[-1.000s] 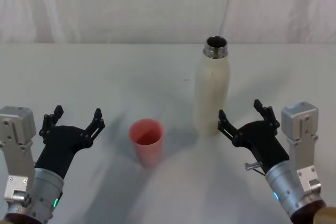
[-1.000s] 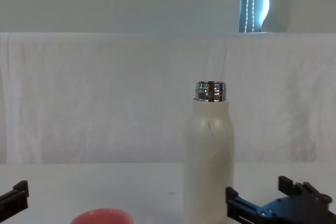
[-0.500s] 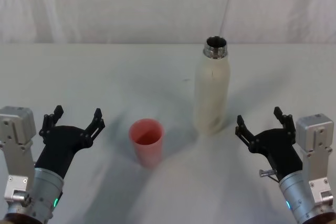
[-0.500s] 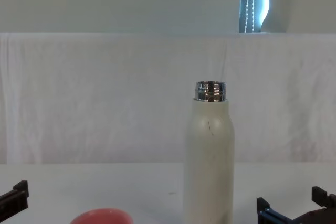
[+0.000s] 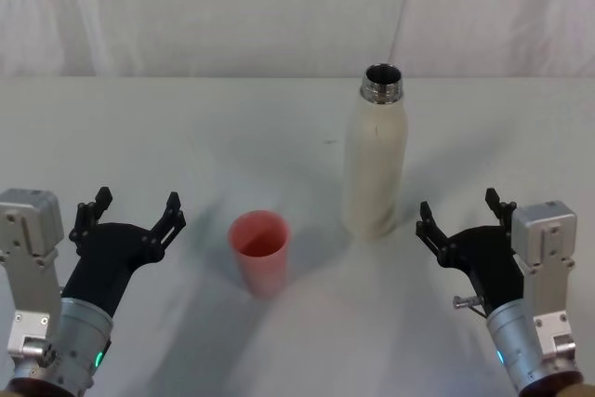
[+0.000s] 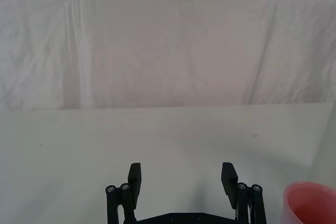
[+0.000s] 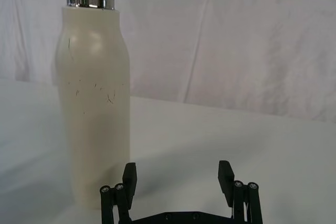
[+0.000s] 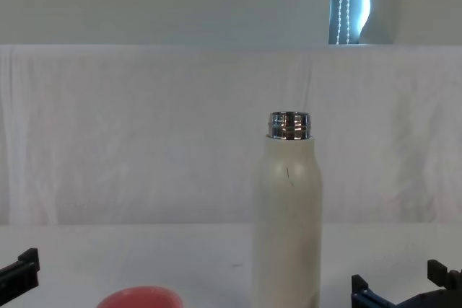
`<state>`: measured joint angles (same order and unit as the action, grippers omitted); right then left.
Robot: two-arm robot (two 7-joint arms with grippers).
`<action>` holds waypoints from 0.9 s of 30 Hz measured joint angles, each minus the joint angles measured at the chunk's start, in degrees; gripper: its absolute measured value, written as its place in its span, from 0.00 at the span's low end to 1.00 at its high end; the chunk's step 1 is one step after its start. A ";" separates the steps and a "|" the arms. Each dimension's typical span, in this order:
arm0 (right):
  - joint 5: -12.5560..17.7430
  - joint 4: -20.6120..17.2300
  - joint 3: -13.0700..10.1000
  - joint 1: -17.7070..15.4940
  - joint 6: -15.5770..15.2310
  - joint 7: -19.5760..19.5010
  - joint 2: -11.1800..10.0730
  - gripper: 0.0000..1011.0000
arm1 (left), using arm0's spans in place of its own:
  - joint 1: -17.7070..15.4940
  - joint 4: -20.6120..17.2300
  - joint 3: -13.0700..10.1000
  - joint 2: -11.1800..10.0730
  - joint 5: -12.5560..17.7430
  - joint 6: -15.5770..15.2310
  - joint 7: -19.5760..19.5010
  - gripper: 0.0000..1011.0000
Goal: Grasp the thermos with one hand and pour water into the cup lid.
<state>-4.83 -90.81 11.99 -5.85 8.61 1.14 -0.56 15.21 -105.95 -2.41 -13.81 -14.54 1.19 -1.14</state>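
Beside thermos (image 5: 375, 163) | right claw (image 5: 462, 216) spread, apart | left claw (image 5: 130, 209) spread

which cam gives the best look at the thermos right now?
The right wrist view: the thermos stands full height, steel neck to base, close up with surface scratches visible. The head view shows it from above, looking into the open mouth. The chest view shows it side-on but cuts off the base. The left wrist view faces the table instead.

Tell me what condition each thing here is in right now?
thermos: upright on the table, cap off, not held.
cup lid: upright, mouth up, standing apart from the thermos.
left gripper: open, holding nothing.
right gripper: open, beside the thermos, not touching it.
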 joint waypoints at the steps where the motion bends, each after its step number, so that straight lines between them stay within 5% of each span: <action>1: 0.00 0.00 0.00 0.00 0.00 0.00 0.00 0.99 | 0.00 0.00 0.00 0.00 0.00 0.00 0.00 0.99; 13: -2.41 1.68 0.04 1.22 0.27 -0.84 1.19 0.99 | 0.00 0.00 0.00 0.00 0.00 0.00 0.00 0.99; 27: -2.37 -0.77 -0.15 1.01 -2.30 2.41 -0.67 0.99 | 0.00 0.00 0.00 0.00 0.00 0.00 0.00 0.99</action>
<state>-7.20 -91.58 11.85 -4.84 6.32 3.55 -1.23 15.21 -105.95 -2.41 -13.80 -14.55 1.19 -1.14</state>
